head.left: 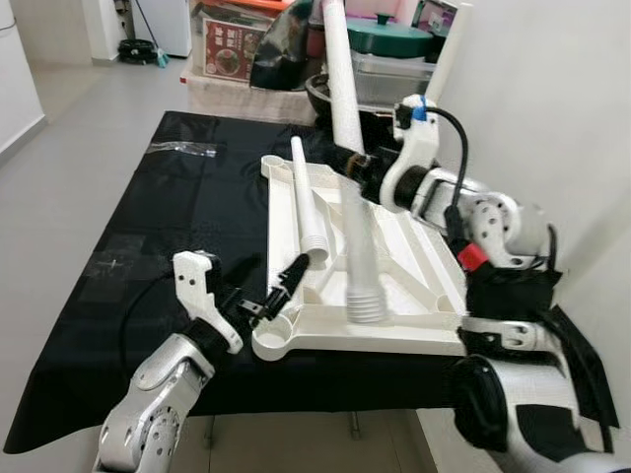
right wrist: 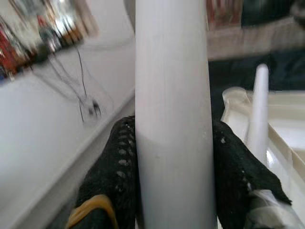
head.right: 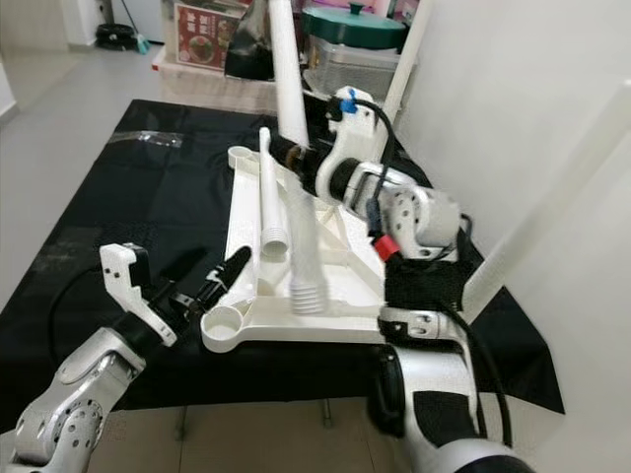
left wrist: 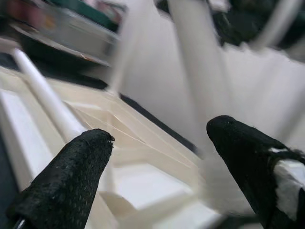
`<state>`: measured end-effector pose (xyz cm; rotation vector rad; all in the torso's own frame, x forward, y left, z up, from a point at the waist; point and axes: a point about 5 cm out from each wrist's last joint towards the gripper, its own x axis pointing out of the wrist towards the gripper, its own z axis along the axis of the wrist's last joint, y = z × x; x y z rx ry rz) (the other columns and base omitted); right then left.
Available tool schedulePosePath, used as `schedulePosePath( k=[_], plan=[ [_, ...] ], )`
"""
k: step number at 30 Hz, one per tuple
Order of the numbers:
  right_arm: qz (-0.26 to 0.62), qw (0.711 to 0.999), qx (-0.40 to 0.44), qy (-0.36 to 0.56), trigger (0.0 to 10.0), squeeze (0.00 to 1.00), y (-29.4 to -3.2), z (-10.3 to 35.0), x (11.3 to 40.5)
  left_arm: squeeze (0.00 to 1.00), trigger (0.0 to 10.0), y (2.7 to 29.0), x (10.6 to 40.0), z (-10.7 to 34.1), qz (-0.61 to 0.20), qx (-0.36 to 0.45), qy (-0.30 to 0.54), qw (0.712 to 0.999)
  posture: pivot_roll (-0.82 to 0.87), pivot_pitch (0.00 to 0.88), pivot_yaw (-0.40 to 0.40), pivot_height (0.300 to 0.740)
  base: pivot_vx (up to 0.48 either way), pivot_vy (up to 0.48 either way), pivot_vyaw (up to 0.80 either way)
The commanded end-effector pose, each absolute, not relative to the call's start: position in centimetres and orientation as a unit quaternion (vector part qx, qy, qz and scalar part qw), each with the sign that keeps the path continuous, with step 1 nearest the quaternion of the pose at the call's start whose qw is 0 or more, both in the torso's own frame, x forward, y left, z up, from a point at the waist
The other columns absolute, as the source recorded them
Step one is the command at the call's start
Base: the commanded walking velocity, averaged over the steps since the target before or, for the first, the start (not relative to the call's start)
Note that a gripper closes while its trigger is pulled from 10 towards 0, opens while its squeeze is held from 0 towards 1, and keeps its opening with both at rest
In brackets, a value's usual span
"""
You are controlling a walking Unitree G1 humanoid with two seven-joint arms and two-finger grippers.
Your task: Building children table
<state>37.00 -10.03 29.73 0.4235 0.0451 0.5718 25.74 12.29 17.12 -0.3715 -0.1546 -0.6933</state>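
A white plastic tabletop (head.left: 419, 271) lies upside down on a table under a black cloth (head.left: 187, 217). A thin white leg rests on it. My right gripper (head.left: 353, 163) is shut on a second white leg (head.left: 341, 79), held upright over the tabletop's middle. In the right wrist view this leg (right wrist: 174, 119) sits between the black fingers (right wrist: 114, 176). My left gripper (head.left: 281, 286) is open at the tabletop's near left corner socket (head.left: 276, 340), with nothing between its fingers (left wrist: 66, 181).
Storage boxes and a green-lidded pot (head.left: 389, 39) stand behind the table. A white wall (head.left: 552, 118) runs close along the right side, with another white leg (head.right: 552, 197) standing in the tabletop's corner socket. Open floor (head.left: 89, 108) lies to the left.
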Motion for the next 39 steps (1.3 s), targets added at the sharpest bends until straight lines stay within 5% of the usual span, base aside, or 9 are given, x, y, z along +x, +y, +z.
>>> schedulePosePath(
  k=[1,24,25,27,28,39],
  plan=[
    [0.262,0.937,0.232,-0.007,0.0,0.00,-10.6,30.0,37.0,0.00,10.0,11.7,25.3,17.3,-0.363,-0.196,-0.072,0.908,0.03,0.000,-0.150,0.740,0.000,0.000,0.00],
    [0.403,0.865,0.299,-0.021,0.0,0.00,-1.4,29.8,32.8,0.00,10.0,11.7,25.4,16.0,-0.393,-0.204,-0.014,0.896,0.05,0.000,-0.133,0.740,0.000,0.000,0.00],
    [0.405,0.865,0.297,-0.021,0.0,0.00,-1.3,29.8,32.7,0.00,5.5,11.7,25.4,15.9,-0.390,-0.200,-0.011,0.899,0.05,0.000,-0.133,0.740,0.000,0.000,0.00],
    [0.405,0.865,0.297,-0.021,0.0,0.00,-1.3,29.8,32.7,0.00,5.5,11.7,25.4,15.9,-0.390,-0.200,-0.011,0.899,0.05,0.000,-0.133,0.740,0.000,0.000,0.00],
    [0.404,0.865,0.297,-0.022,0.0,0.00,-1.3,29.9,32.8,0.00,0.0,11.7,25.3,15.8,-0.391,-0.196,-0.009,0.899,0.05,0.000,-0.135,0.740,0.000,0.000,0.00],
    [0.395,0.873,0.287,-0.023,0.0,0.00,-1.6,29.5,32.9,0.00,0.0,11.9,25.4,16.3,-0.385,-0.171,-0.025,0.907,0.06,0.000,-0.135,0.740,0.000,0.000,0.00]
  ],
)
